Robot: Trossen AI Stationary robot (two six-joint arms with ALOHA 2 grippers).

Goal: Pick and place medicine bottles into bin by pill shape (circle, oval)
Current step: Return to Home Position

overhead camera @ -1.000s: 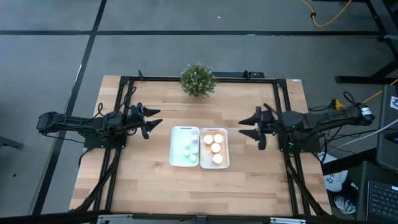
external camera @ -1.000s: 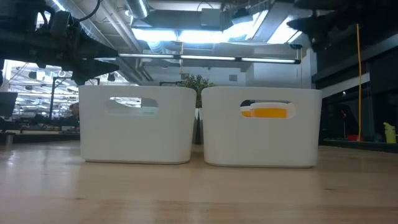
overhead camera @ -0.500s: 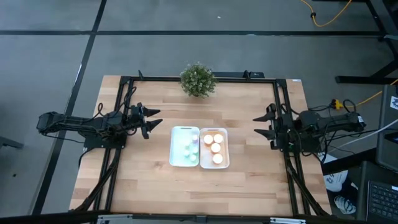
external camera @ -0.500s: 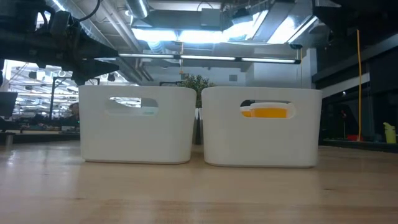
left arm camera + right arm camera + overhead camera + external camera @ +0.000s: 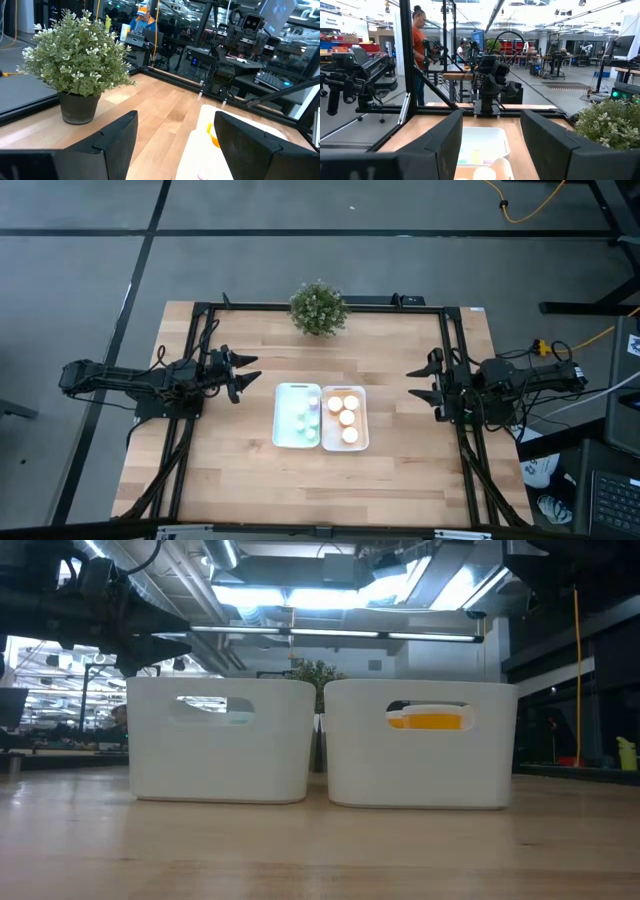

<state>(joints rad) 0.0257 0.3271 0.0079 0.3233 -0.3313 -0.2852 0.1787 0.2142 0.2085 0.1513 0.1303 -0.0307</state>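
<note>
Two white bins stand side by side at the table's middle. The left bin (image 5: 297, 416) holds pale teal-green bottles (image 5: 303, 419). The right bin (image 5: 345, 419) holds orange bottles with white caps (image 5: 347, 418); orange shows through its handle slot in the low view (image 5: 430, 720). My left gripper (image 5: 243, 374) is open and empty, left of the bins. My right gripper (image 5: 427, 387) is open and empty, right of the bins, over the table's right rail.
A potted plant (image 5: 319, 308) stands at the table's far edge, behind the bins; it also shows in the left wrist view (image 5: 75, 60). Black frame rails (image 5: 190, 430) run along the table's left and right sides. A person stands in the room beyond (image 5: 418, 30).
My right gripper has drawn back toward the table's right edge, away from the bins, and then come to rest. The bins and bottles have stayed where they were.
</note>
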